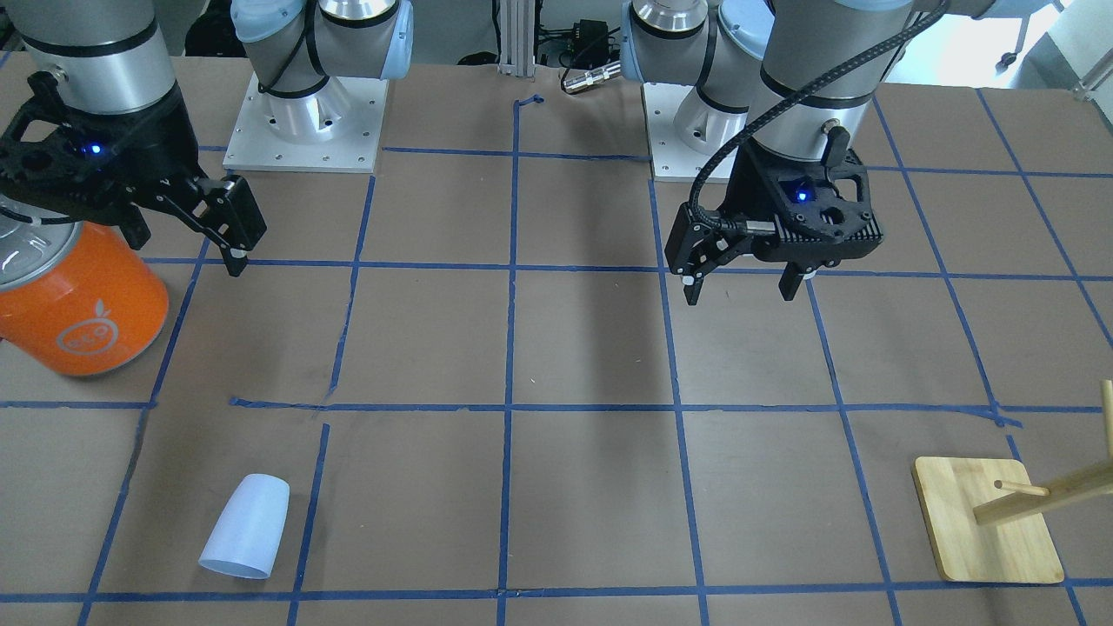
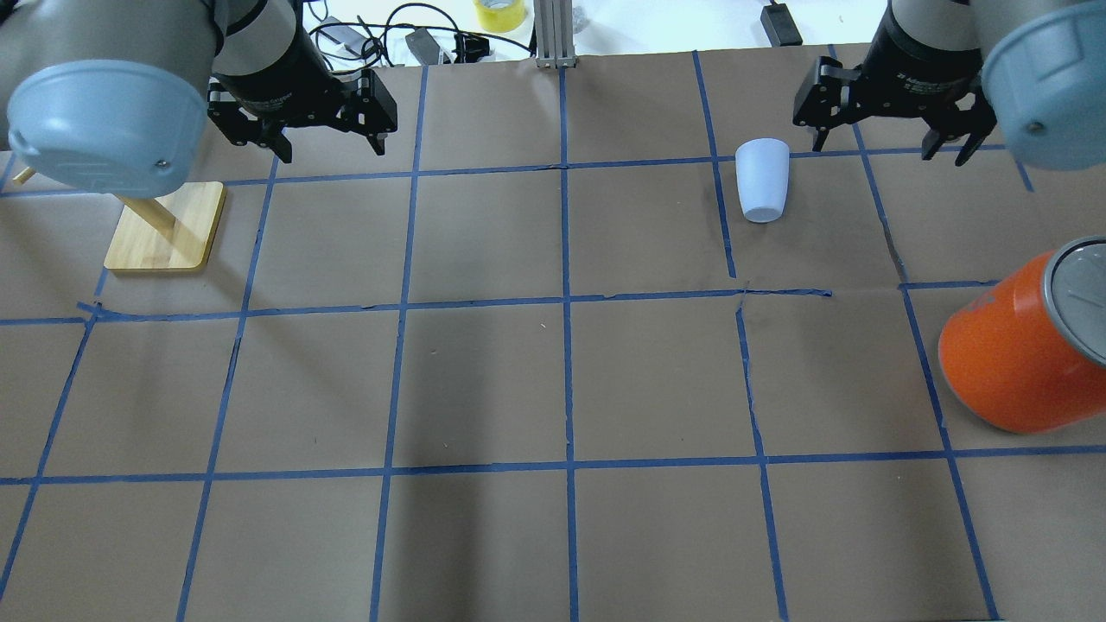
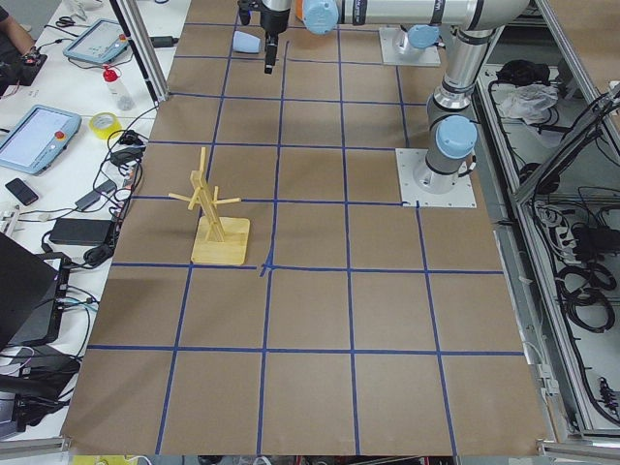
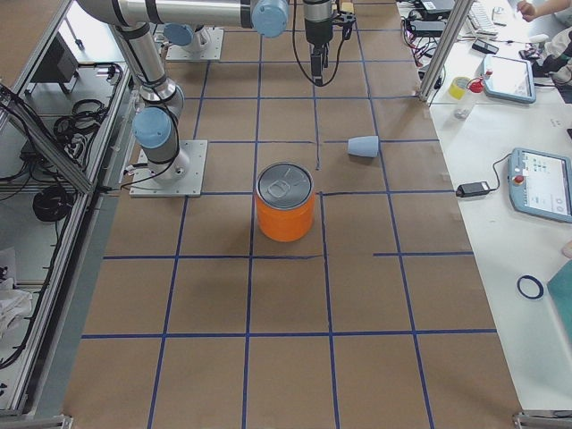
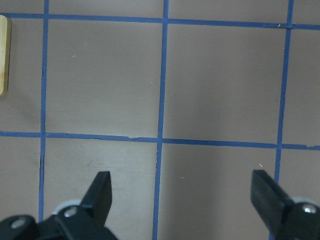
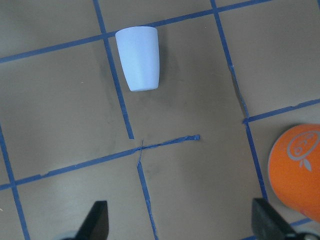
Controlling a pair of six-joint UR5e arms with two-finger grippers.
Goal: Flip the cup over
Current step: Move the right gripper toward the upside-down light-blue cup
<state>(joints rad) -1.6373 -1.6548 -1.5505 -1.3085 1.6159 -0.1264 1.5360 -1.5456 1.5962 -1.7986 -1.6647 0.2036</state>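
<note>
The small pale blue-white cup (image 2: 762,180) lies on its side on the brown table, its narrow base toward the robot and its wide mouth away. It also shows in the front view (image 1: 246,526), the right wrist view (image 6: 138,65) and the right side view (image 4: 364,147). My right gripper (image 2: 892,149) is open and empty, hovering above the table beside the cup and apart from it; it also shows in the front view (image 1: 184,248). My left gripper (image 2: 332,151) is open and empty, far from the cup, above bare table (image 5: 182,195).
A large orange can (image 2: 1020,354) with a silver lid (image 1: 78,304) stands on the robot's right, near the right gripper. A wooden peg stand (image 2: 164,229) on a square base stands on the left side (image 1: 983,522). Blue tape lines grid the table.
</note>
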